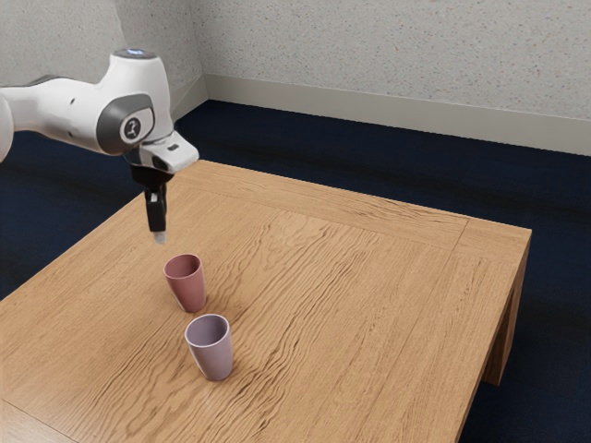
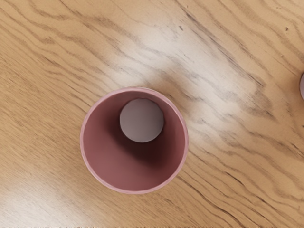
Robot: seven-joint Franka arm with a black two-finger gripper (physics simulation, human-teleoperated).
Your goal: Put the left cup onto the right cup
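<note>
A pink cup [image 1: 186,281] stands upright on the wooden table [image 1: 369,277], mouth up. A purple cup [image 1: 211,346] stands upright just in front of it, nearer the table's front edge, with a small gap between them. My gripper [image 1: 159,235] hangs pointing straight down, above and slightly to the exterior view's left of the pink cup, and touches nothing. In the wrist view the pink cup [image 2: 134,139] sits directly below my hand, and I look into its empty inside. A sliver of the purple cup [image 2: 302,85] shows off to one side.
The table top extends wide and bare to the exterior view's right and toward the back. Its front edge lies out of view past the purple cup. Dark blue carpet [image 1: 388,157] and a pale wall surround the table.
</note>
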